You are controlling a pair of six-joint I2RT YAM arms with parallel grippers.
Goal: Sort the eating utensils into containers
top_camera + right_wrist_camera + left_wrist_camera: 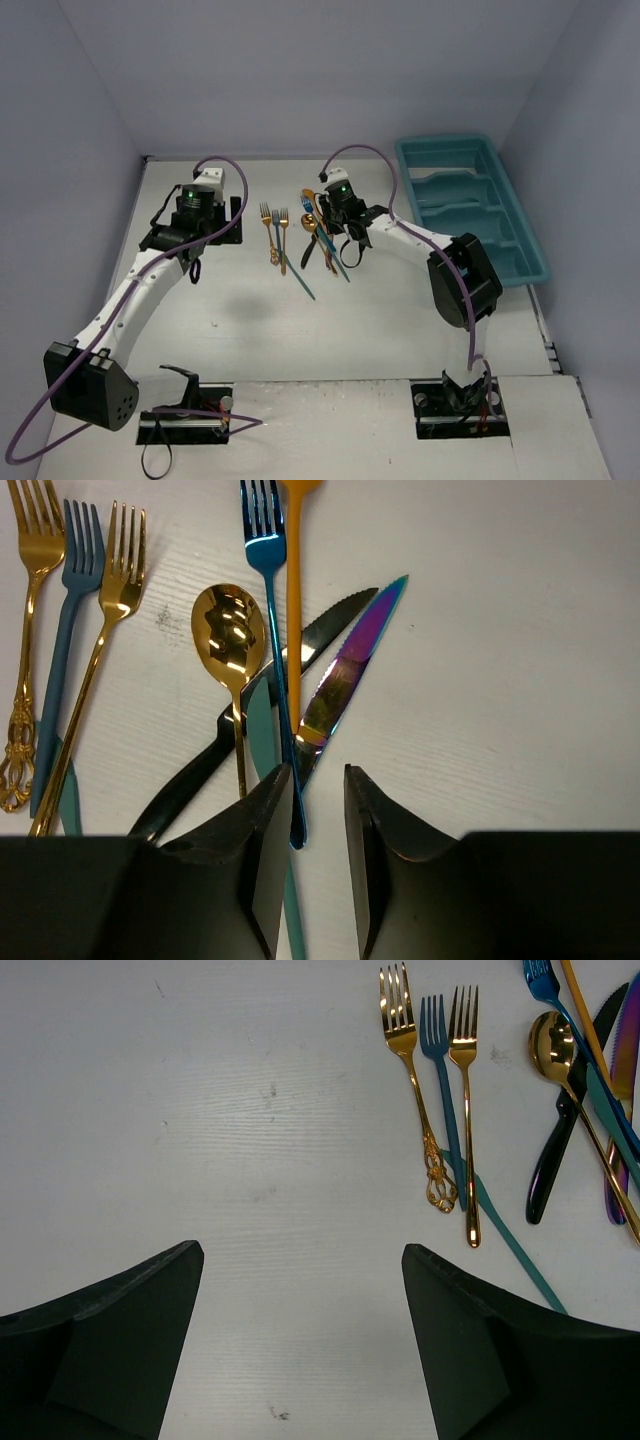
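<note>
The utensils lie in a loose pile mid-table (305, 235). Two gold forks (400, 1030) and a teal fork (440, 1060) lie side by side. A gold spoon (230, 630), shiny blue fork (265, 550), black knife (200, 770), purple-iridescent knife (350, 660) and teal knife (262, 720) overlap. My right gripper (318, 775) is low over this pile (338, 255). Its jaws stand a narrow gap apart, with the blue fork's handle end on the table below them and nothing between them. My left gripper (302, 1250) is wide open and empty over bare table left of the forks (195, 262). The teal tray (404, 165) looks empty.
The tray stands at the far right, against the right wall. White walls close in the table at the left, back and right. A long gold handle (293, 580) lies across the pile beside the blue fork. Both arm bases sit at the near edge.
</note>
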